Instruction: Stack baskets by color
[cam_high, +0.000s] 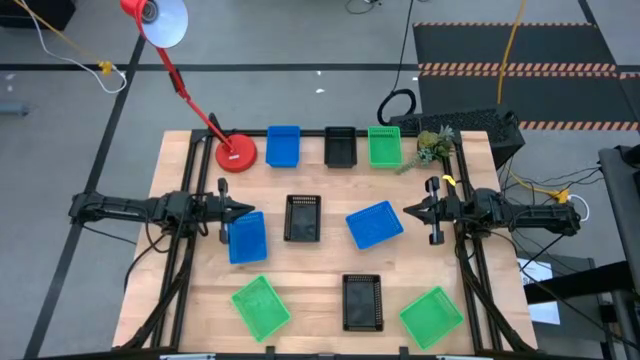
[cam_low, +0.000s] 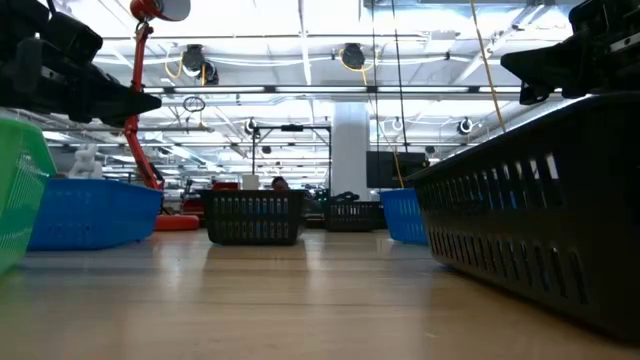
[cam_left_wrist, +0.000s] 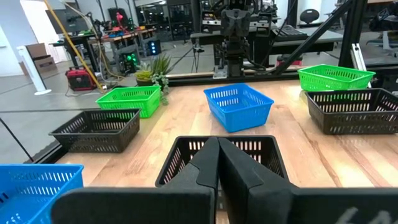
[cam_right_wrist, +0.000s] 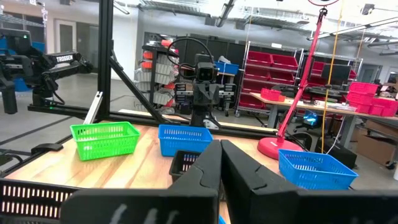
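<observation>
Nothing stacked yet; nine baskets lying apart on table (cam_high: 190, 320). Left gripper (cam_high: 243, 209) pinched shut, empty, hovering just beside skewed blue basket (cam_high: 247, 238), long axis roughly crosswise to fingers. Nearest by far to left arm. Right gripper (cam_high: 411, 210) likewise shut, empty, tilted blue basket (cam_high: 375, 224) just ahead. Black basket (cam_high: 303, 218) midway between both.

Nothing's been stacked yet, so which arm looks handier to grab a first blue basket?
Probably the left. Its gripper, fingers shut, sits right at the edge of a blue basket. The right gripper, also shut, is a little farther from the tilted blue basket in the middle.
</observation>
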